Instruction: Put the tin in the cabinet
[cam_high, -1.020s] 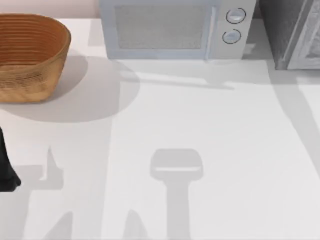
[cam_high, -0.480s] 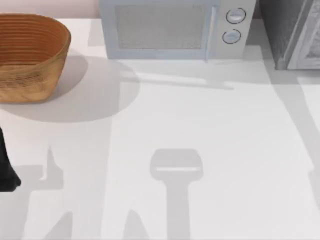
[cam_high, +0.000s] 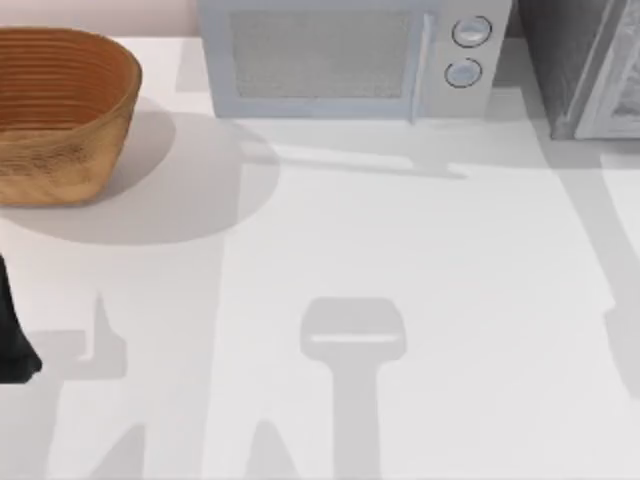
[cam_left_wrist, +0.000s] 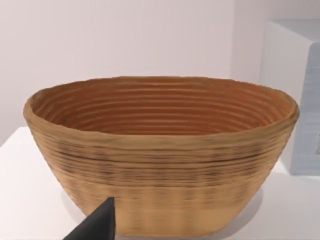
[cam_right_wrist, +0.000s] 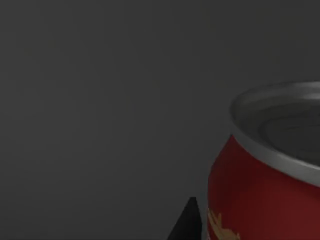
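Observation:
The tin (cam_right_wrist: 265, 190), red with a yellow mark and a silver-grey rim, looms very close in the right wrist view against a dark grey surface. A black part of my right gripper (cam_right_wrist: 187, 222) shows right beside the tin's side. The cabinet (cam_high: 580, 60), grey and speckled with a pale door panel, stands at the table's far right corner, partly cut off by the top view's edge. My left gripper (cam_high: 12, 340) is parked at the table's left edge and faces the basket (cam_left_wrist: 160, 155).
A woven brown basket (cam_high: 55, 110) sits at the far left. A light grey microwave (cam_high: 350, 55) with two round knobs stands at the back centre, left of the cabinet. Arm shadows lie across the white table (cam_high: 400, 250).
A shadow at the table's right edge has crept in and moved up and leftward. The left arm, basket and microwave have not moved.

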